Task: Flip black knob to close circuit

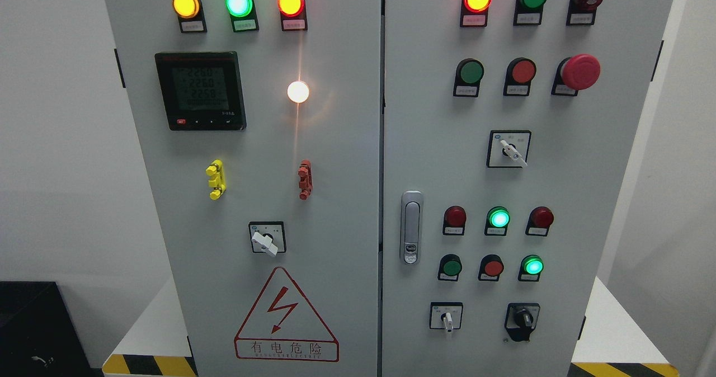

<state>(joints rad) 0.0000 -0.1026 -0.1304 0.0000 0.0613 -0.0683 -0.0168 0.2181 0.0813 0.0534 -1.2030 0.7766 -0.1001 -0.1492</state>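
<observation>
Black rotary knob (523, 317), a dark plastic selector on a black plate, sat at the lower right of the grey metal cabinet's right door (609, 198), just right of a white-handled selector switch (446, 318). You had neither hand in view, so I could not tell whether either was wide, narrow or holding anything, and places could not be given from a hand; I gave them from the knob instead.

By my judgement the task had not begun: nothing touched the knob, and its pointer seemed tilted slightly left of upright, though it was too small to be sure. Your next move would call for bringing one hand up to that low corner, pinching the narrow grip with the fingertips and twisting it, without brushing the white switch beside it or the lit green round lamp (532, 266) above it.

Above the knob the door carried rows of red and green buttons and a red mushroom stop button (580, 71) near the top. Left of the knob stood a chrome door latch (411, 227), and further left the second door with its black digital meter (200, 90) and a red lightning warning triangle (286, 315). Plain white walls (61, 142) flanked the cabinet, with yellow-and-black hazard tape (148, 364) at its base.
</observation>
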